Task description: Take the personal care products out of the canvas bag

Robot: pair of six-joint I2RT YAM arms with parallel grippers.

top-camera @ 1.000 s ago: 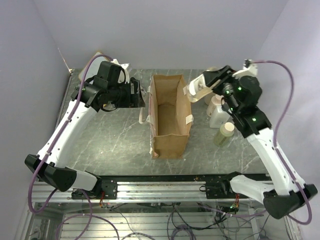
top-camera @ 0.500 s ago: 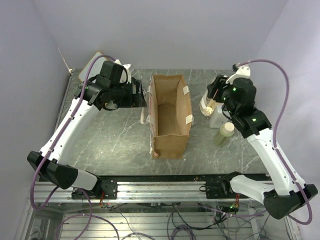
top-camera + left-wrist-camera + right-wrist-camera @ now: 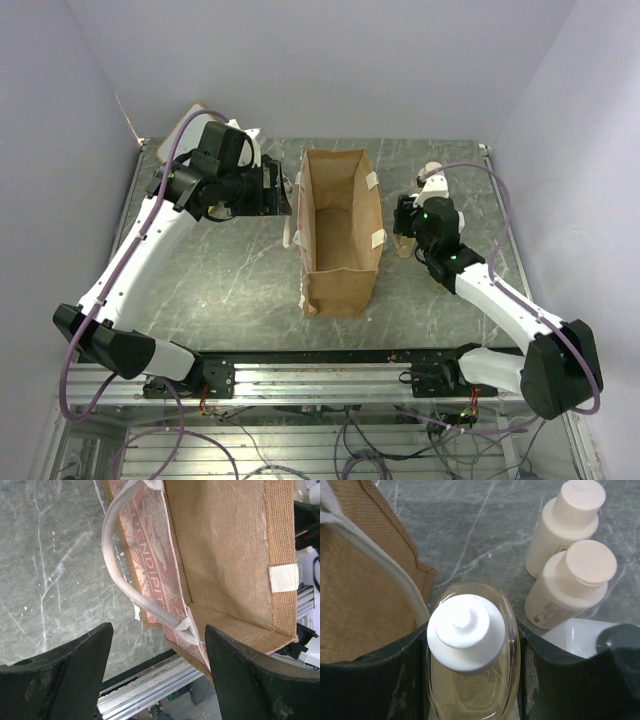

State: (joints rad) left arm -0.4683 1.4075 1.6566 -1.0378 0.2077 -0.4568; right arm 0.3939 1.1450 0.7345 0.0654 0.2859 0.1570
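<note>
The tan canvas bag point(image 3: 340, 235) stands open mid-table; no bottle shows inside it from above. My right gripper point(image 3: 405, 228) is beside the bag's right wall, shut on a translucent yellowish bottle point(image 3: 470, 650) with a white cap, held upright. Just beyond it stand two cream bottles with beige caps point(image 3: 567, 525) point(image 3: 572, 585) and a black-capped white bottle point(image 3: 619, 639). My left gripper point(image 3: 280, 192) is open and empty by the bag's left wall; in its own view the cream handle strap point(image 3: 131, 580) lies between its fingers point(image 3: 65, 680).
A wood-framed board point(image 3: 180, 125) leans at the back left corner. The metal rail point(image 3: 330, 372) runs along the table's near edge. The right arm partly hides the standing bottles in the top view.
My right arm has come down from above the bag's right rim, lowering the yellowish bottle toward the table next to the other bottles. The left arm has barely moved.
</note>
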